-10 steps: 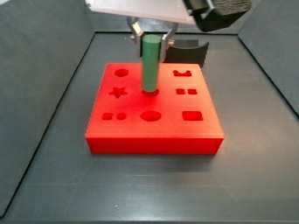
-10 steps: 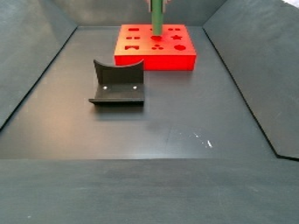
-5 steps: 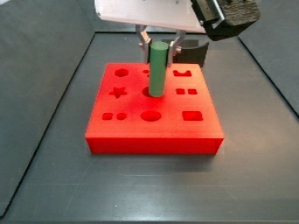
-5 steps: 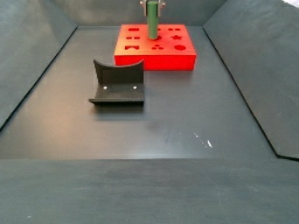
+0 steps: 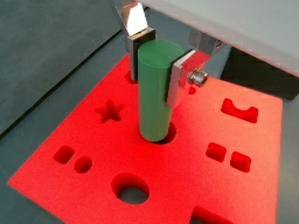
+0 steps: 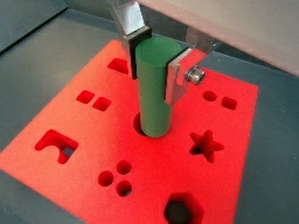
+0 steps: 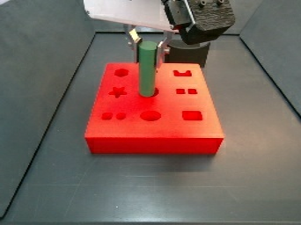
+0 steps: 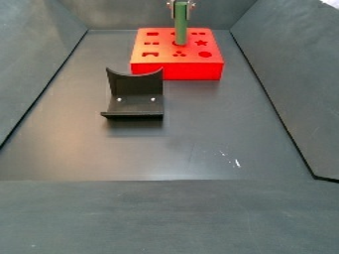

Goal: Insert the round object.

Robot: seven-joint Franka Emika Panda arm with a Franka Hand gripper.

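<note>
The green round peg [image 5: 153, 92] stands upright with its lower end partly over a round hole of the red block [image 5: 82, 188]. My gripper [image 5: 160, 65] is shut on the peg's upper part, one pad on each side. Both wrist views show this, with the peg [image 6: 156, 87] partly over the hole of the red block [image 6: 82, 131]. In a side view the gripper [image 7: 148, 41] holds the peg [image 7: 147, 70] above the red block [image 7: 153, 127]. In a side view from farther off, the peg [image 8: 179, 20] is over the red block [image 8: 176, 64] at the far end.
The red block has other cut-outs: a star [image 5: 107, 111], a second round hole [image 5: 132, 188], squares and small double holes. The dark fixture [image 8: 133, 94] stands on the grey floor apart from the block, and shows behind it in a side view [image 7: 194, 53]. Dark walls ring the floor.
My gripper has moved down with the peg. The peg's lower end is still not in the round hole.
</note>
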